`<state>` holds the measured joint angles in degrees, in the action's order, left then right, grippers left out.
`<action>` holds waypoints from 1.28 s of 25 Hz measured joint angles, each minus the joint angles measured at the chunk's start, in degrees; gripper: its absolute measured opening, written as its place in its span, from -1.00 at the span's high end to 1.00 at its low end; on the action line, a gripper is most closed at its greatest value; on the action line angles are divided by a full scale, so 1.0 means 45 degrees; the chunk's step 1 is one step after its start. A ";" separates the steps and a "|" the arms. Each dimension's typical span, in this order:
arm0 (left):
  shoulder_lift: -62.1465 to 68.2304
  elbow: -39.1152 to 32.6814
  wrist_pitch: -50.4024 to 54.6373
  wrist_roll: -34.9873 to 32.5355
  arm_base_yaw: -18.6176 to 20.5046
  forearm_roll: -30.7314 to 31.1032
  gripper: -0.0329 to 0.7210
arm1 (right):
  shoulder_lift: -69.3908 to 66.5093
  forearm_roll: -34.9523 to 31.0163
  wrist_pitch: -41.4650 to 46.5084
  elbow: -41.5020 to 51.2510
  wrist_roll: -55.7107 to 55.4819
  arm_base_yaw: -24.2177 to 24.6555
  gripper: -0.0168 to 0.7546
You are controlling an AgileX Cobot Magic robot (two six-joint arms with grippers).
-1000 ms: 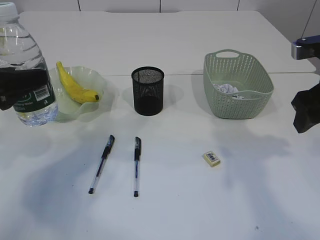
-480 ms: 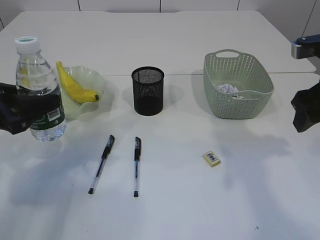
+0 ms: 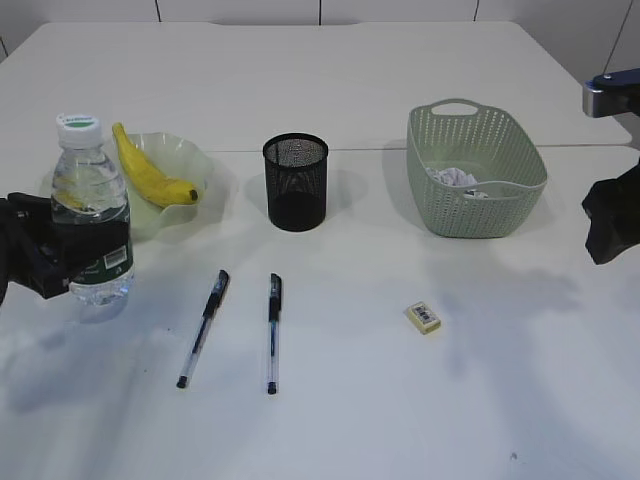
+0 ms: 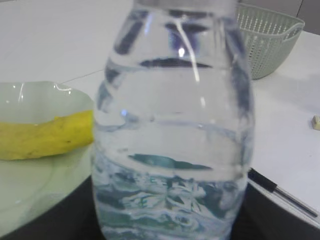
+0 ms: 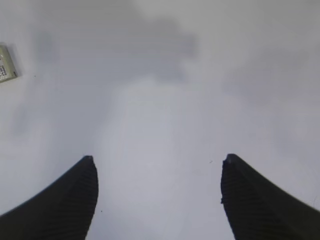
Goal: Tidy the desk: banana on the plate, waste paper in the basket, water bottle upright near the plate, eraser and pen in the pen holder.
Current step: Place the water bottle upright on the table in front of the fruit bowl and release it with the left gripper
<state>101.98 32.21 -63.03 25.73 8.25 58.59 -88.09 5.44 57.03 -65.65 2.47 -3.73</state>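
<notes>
My left gripper [image 3: 70,265] is shut on the clear water bottle [image 3: 91,225], which is held upright above the table just in front of the green plate [image 3: 190,155]. The bottle fills the left wrist view [image 4: 172,125]. The banana [image 3: 150,172] lies on the plate and shows in the left wrist view [image 4: 45,136]. Two pens [image 3: 204,326] [image 3: 272,330] lie on the table in front of the black mesh pen holder [image 3: 295,182]. The eraser [image 3: 423,317] lies at centre right and in the right wrist view [image 5: 7,63]. Crumpled paper [image 3: 456,179] sits in the green basket [image 3: 475,170]. My right gripper [image 5: 157,170] is open and empty above bare table.
The basket also shows at the top right of the left wrist view [image 4: 267,37]. The right arm [image 3: 612,215] hangs at the table's right edge. A seam between two tabletops runs across behind the pen holder.
My left gripper has brought the bottle down and a little to the right, from high at the left edge to just above the table by the plate. The right arm has not moved.
</notes>
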 joint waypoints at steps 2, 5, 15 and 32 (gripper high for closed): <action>0.0379 0.0000 0.0000 -0.0279 -0.0082 -0.0197 -0.11 | 0.0000 0.0000 0.0000 0.0000 0.0000 0.0000 -0.52; 0.0903 0.0000 0.0000 -0.0854 -0.0427 -0.0683 -0.11 | 0.0000 0.0000 0.0000 0.0000 0.0000 0.0000 -0.52; 0.2225 0.0047 0.0000 -0.1785 -0.0668 -0.2208 -0.11 | 0.0000 0.0000 0.0000 0.0000 0.0031 0.0000 -0.52; 0.3364 0.0534 -0.1108 -0.1944 -0.0668 -0.3011 -0.12 | 0.0000 0.0023 -0.0005 0.0000 0.0031 0.0000 -0.52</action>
<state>117.12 34.62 -68.02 16.99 5.24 45.04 -88.09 5.54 57.00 -65.65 2.60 -3.73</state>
